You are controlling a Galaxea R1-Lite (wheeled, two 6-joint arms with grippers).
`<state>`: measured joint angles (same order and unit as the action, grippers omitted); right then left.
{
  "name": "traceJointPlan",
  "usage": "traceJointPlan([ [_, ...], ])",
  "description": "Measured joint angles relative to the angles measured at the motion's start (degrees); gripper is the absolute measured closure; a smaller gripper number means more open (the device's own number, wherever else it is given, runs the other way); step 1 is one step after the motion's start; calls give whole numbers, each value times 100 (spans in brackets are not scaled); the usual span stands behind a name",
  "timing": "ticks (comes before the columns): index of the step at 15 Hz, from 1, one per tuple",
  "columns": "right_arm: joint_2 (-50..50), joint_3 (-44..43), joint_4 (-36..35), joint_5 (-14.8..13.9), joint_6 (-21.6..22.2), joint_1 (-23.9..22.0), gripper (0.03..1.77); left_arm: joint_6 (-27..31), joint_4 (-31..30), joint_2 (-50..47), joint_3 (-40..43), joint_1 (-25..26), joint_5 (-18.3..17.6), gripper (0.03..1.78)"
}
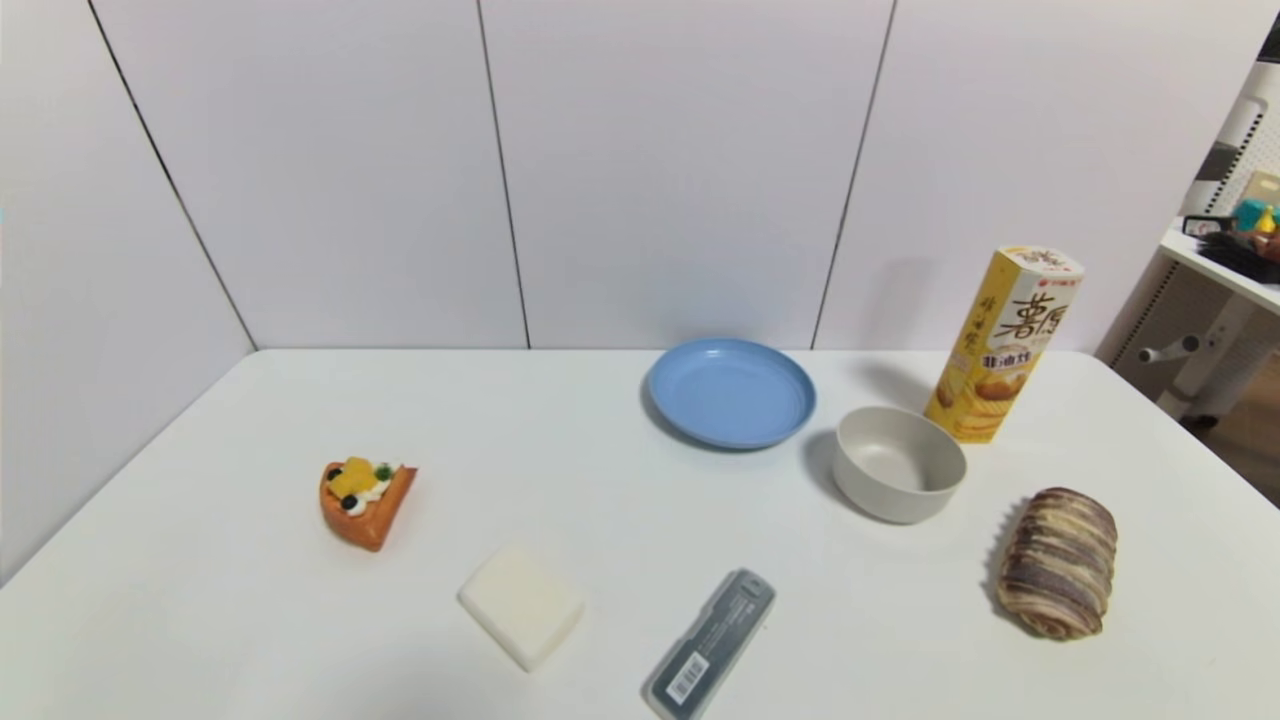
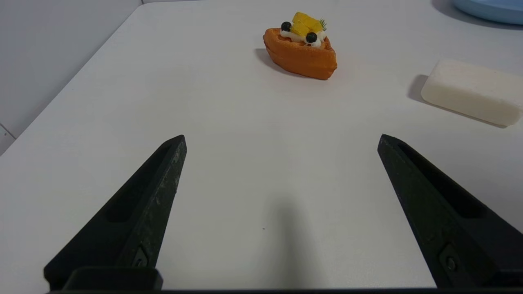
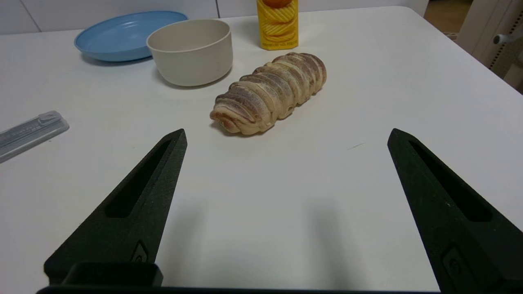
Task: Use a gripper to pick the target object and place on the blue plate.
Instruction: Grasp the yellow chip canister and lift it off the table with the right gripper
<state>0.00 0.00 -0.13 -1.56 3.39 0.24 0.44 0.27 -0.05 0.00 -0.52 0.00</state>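
The target object, a tall yellow chips box (image 1: 1003, 343) with a white top, stands upright at the table's far right; its lower part (image 3: 278, 24) shows in the right wrist view. The blue plate (image 1: 731, 392) (image 3: 126, 34) lies left of it, near the back wall, with nothing on it. Neither arm shows in the head view. My right gripper (image 3: 286, 136) is open low over bare table, short of the bread roll, with nothing between its fingers. My left gripper (image 2: 282, 141) is open too, over bare table near the cake slice.
A beige bowl (image 1: 898, 463) (image 3: 191, 51) sits between plate and box. A striped bread roll (image 1: 1058, 575) (image 3: 269, 93) lies near the right front. An orange cake slice (image 1: 365, 500) (image 2: 300, 47), a white block (image 1: 522, 603) (image 2: 470, 92) and a grey case (image 1: 712, 642) lie nearer.
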Motion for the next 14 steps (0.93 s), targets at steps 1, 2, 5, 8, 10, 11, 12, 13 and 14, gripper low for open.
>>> traceJointPlan([
  [1, 0, 0, -2, 0, 0, 0, 10, 0, 0, 0, 0, 0, 0, 12],
  [2, 2, 0, -2, 0, -1, 0, 10, -2, 0, 0, 0, 0, 0, 12],
  [5, 2, 0, -2, 2, -9, 0, 10, 0, 0, 0, 0, 0, 0, 12],
  [8, 27, 0, 13, 2, -30, 0, 10, 0, 0, 0, 0, 0, 0, 12],
  [10, 145, -2, 38, 0, -30, 0, 10, 0, -2, 0, 0, 0, 0, 12],
  [11, 208, -2, 35, 0, -33, 0, 10, 0, 0, 0, 0, 0, -2, 12],
  [12, 276, -13, 32, 0, -30, 0, 10, 0, 0, 0, 0, 0, 0, 12],
  [13, 341, -77, 2, 2, -6, 0, 10, 0, -2, 0, 0, 0, 0, 12],
  [14, 429, -204, 4, 0, 5, 0, 10, 0, 0, 0, 0, 0, 0, 12],
])
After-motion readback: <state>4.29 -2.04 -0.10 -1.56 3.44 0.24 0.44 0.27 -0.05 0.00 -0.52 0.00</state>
